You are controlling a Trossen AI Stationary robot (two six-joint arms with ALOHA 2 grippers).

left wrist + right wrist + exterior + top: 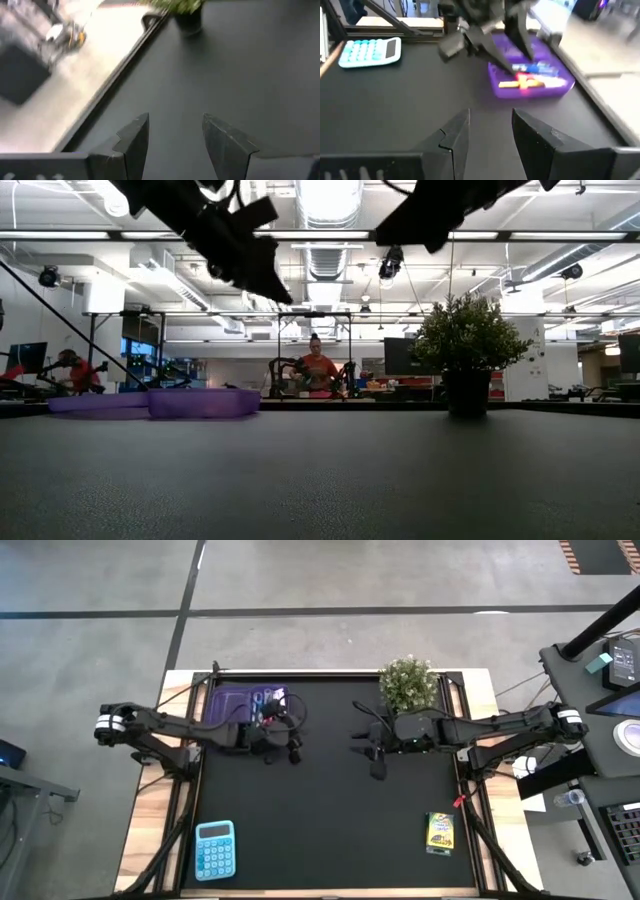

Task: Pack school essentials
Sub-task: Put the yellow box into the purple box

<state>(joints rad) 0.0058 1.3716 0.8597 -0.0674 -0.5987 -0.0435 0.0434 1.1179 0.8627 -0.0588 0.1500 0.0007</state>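
Scene: black worktop (pixel 330 810) seen from above, both arms reaching in from the frame's left and right edges.
Left gripper (pixel 283 750): centre-left of the high view, just beside the purple case's lower right corner, above the mat. Fingers (pixel 134 142) spread apart, nothing between them in the left wrist view.
Right gripper (pixel 372 748): centre-right of the high view, below and left of the plant, over bare mat. Fingers (pixel 456 140) spread apart, gap empty in the right wrist view.
Purple case (pixel 243 703): upper left of the high view, at the mat's far edge; low flat purple shape at left in the low view (pixel 160 403).
Stationery in case (pixel 530 76): blue, red, yellow and white pieces lying inside the case; individual items too blurred to name.
Crayon box (pixel 440 832): yellow-green, lower right of the high view, flat on the mat, well apart from both grippers.
Calculator (pixel 215 849): light blue, lower left of the high view.
Plant (pixel 408 684): green, in a dark pot, upper right of centre, upright.
Background: person in an orange top (pixel 318 368) far behind the worktop in the low view.
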